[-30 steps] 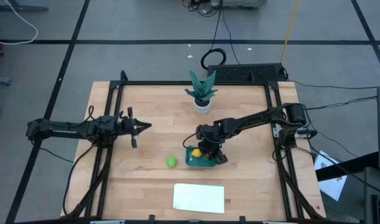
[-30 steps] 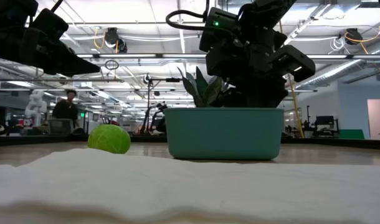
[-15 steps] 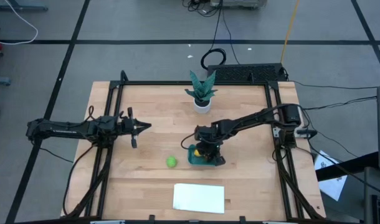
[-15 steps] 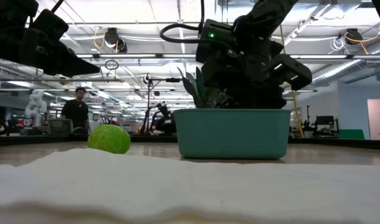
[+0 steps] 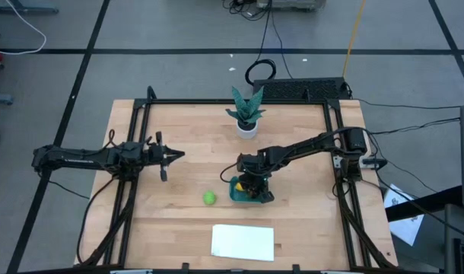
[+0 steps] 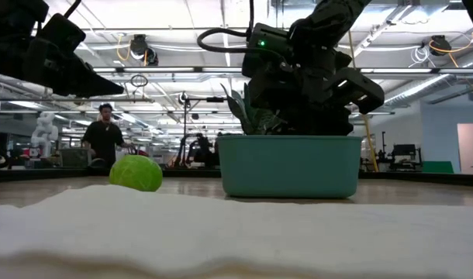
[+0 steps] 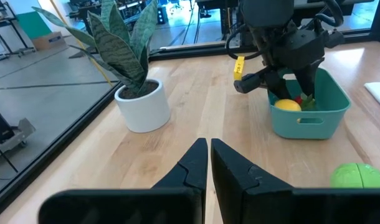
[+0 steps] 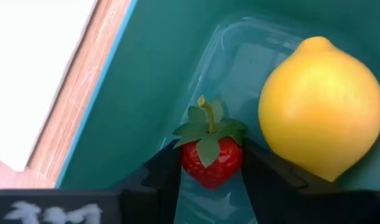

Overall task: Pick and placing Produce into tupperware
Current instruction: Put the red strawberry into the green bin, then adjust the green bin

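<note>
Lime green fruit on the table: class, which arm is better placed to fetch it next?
Left, probably. The left tool hovers free, while the right tool is down in the tupperware, part open around the strawberry.

Glossy teal plastic tub [image 8: 152,81], matt lemon [image 8: 318,106]; wood-grain table [image 5: 186,137]

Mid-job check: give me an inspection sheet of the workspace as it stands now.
Surface: wooden table.
Job's things: teal tub holds lemon and strawberry; lime outside, on table left of tub.
Clutter: potted plant at back; white sheet at front.
Grippers: right gripper in tub, jaws part open around strawberry; left gripper shut, idle at left.
Cables: on floor behind the table.
Surroundings: person far behind.
</note>
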Robot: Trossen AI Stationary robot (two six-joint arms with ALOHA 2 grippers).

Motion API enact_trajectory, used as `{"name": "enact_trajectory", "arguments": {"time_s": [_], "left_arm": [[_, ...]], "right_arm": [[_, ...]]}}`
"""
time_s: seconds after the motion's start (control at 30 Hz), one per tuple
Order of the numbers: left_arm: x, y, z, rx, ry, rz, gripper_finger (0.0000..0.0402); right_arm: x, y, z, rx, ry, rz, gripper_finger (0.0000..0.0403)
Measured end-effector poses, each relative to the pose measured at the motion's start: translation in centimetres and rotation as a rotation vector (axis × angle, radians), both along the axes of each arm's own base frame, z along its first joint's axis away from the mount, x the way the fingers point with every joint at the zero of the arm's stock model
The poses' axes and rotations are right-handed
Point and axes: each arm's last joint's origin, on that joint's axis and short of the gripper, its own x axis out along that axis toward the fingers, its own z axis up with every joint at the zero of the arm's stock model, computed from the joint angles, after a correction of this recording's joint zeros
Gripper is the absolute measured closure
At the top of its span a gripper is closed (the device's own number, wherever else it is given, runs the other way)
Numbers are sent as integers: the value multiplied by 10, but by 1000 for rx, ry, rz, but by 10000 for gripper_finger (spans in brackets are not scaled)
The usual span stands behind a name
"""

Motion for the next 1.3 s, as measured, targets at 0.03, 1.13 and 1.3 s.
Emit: {"name": "enact_trajectory", "arguments": {"time_s": [0.03, 1.13, 1.3], "left_arm": [[0, 0, 0, -3, 0, 0, 376], [0, 0, 0, -9, -2, 2, 376], [0, 0, 0, -11, -3, 3, 376]], "right_arm": [[0, 0, 0, 0, 1, -1, 256], [8, 3, 23, -74, 74, -45, 155], [8, 3, 23, -70, 76, -54, 155]]}}
